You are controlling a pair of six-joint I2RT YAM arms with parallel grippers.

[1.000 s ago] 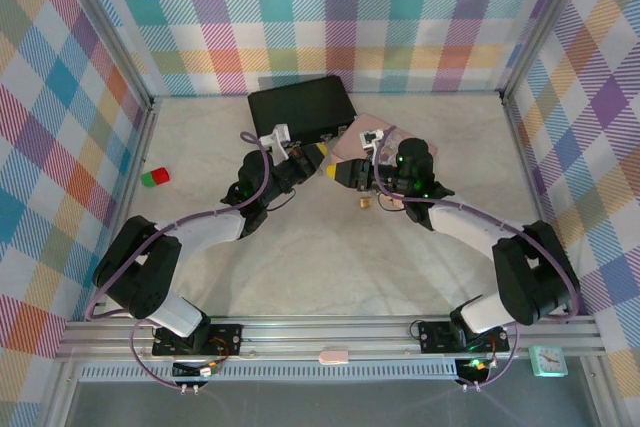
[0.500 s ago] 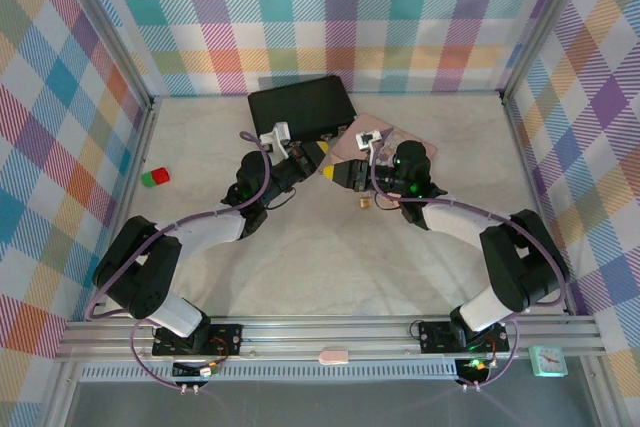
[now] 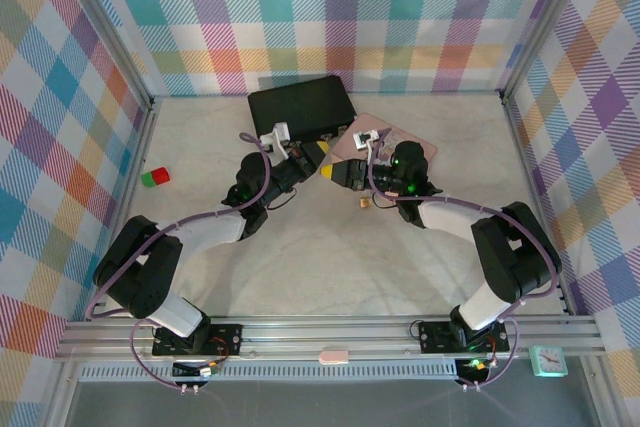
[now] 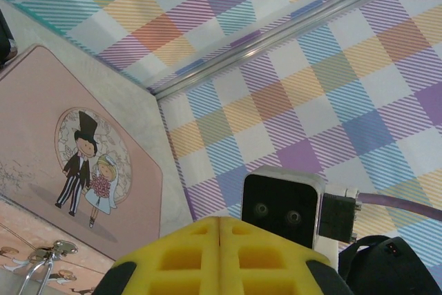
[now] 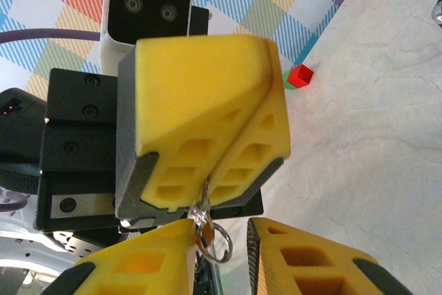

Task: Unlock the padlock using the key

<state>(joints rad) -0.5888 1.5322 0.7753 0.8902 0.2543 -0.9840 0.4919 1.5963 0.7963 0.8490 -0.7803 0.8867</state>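
The key (image 5: 206, 193) is a thin metal sliver pinched between the yellow fingers of my left gripper (image 5: 209, 179), and its wire ring (image 5: 222, 248) hangs below them. My right gripper (image 5: 217, 257) faces it from below, jaws apart around that ring, the left pad touching it. From above, the left gripper (image 3: 319, 151) and the right gripper (image 3: 331, 174) meet tip to tip in front of the pink box (image 3: 390, 136). The tiny brass padlock (image 3: 366, 201) lies on the table under the right wrist. In the left wrist view the left gripper (image 4: 219, 229) is shut.
A black case (image 3: 302, 107) lies at the back, touching the pink box (image 4: 41, 136), which has a cartoon couple on its lid and a metal clasp (image 4: 43, 257) at its edge. A red and green block (image 3: 154, 178) sits far left.
The right gripper's jaws have narrowed around the key ring, and the right arm has drawn in slightly toward the left gripper. The left arm and the padlock have stayed put.
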